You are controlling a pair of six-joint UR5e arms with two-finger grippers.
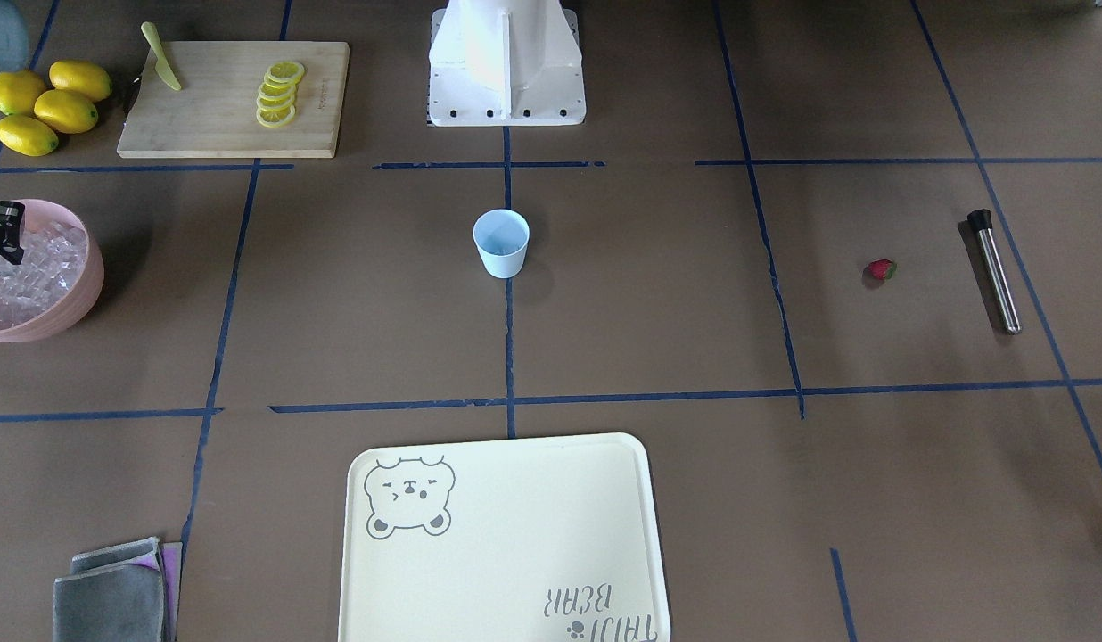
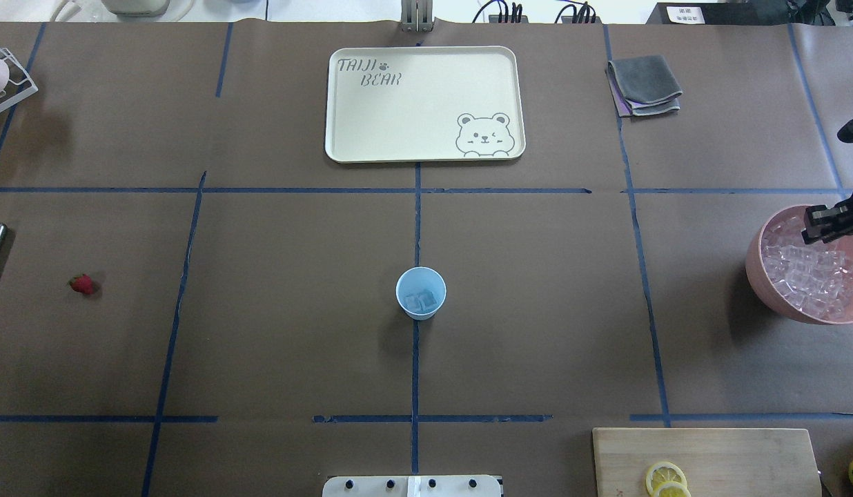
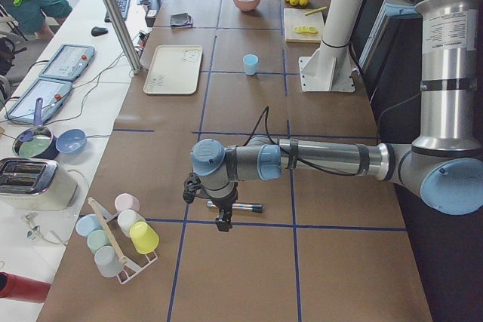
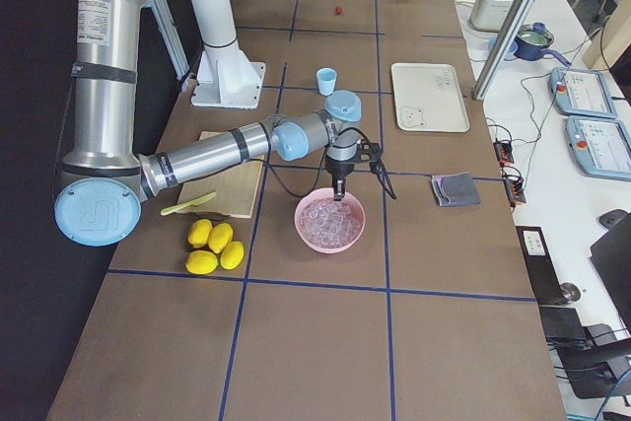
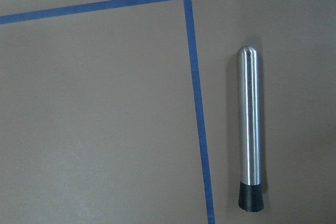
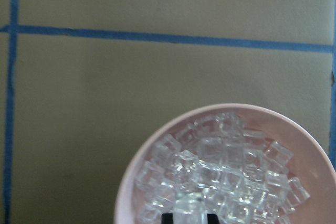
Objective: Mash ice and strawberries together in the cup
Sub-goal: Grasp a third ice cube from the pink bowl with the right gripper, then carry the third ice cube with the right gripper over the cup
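Overhead exterior shows two ice cubes [image 2: 424, 301] in the cup [image 2: 421, 315], many more in the pink bowl [image 2: 761, 276], and one strawberry [image 2: 82, 284]. Over the bowl, the right gripper [image 6: 190, 217] straddles a cube, but whether it clamps it is unclear. The left gripper [image 3: 223, 220] is open and empty.

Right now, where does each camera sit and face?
Front-facing: opposite the robot, facing its white base.
Overhead: behind the robot, facing forward; right jaws at round pink bowl.
Exterior left: table's left end; left arm near.
Exterior right: right end; right arm near.
Left wrist: straight down on black-tipped steel rod; no jaws.
Right wrist: down into clear ice cubes; jaw tips.
Front-facing and overhead share the small light blue cup.
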